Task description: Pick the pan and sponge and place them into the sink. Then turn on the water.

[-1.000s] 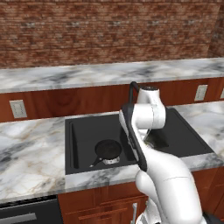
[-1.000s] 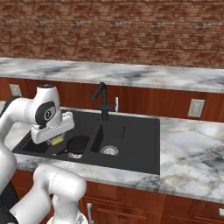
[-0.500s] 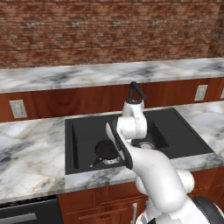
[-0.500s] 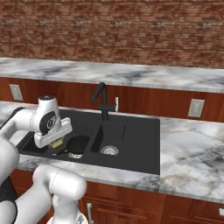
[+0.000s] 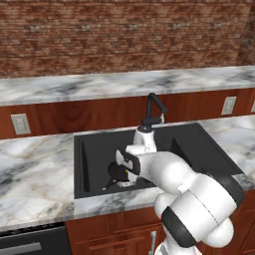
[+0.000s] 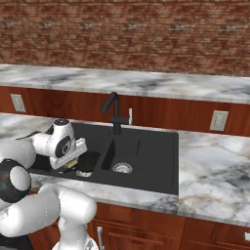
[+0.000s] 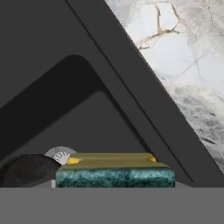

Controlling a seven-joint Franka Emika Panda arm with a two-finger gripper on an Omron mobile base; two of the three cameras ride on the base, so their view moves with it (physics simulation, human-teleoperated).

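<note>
Plainly, found the gripper [image 6: 73, 164] low in the left basin of the sink [image 6: 156, 146], jaws partly spread and clamped on the sponge [image 7: 116, 171]. Caught that grip from the right base as a sliver of yellow pinched under the white hand, at nine o'clock of the pan [image 6: 91, 159]. Could not tell whether sponge and pan touched.

From the left base, lost only the right part of the pan behind the hand. Made out its thin handle [image 5: 110, 185], partly visible from the right base, pointing toward seven o'clock along the basin floor.

From the hand view, read the sponge up close: green layer facing the camera, yellow on top. Noted the pan's dark curve just at nine o'clock of it and a silver drain [image 7: 60, 154] at eleven. Noted marble counter [image 7: 188, 65] beyond the sink's rim at one o'clock.

Counted one pan, one sponge and one black gooseneck faucet [image 6: 113, 110]. Counted two basins and, from the right base, two drains.
</note>
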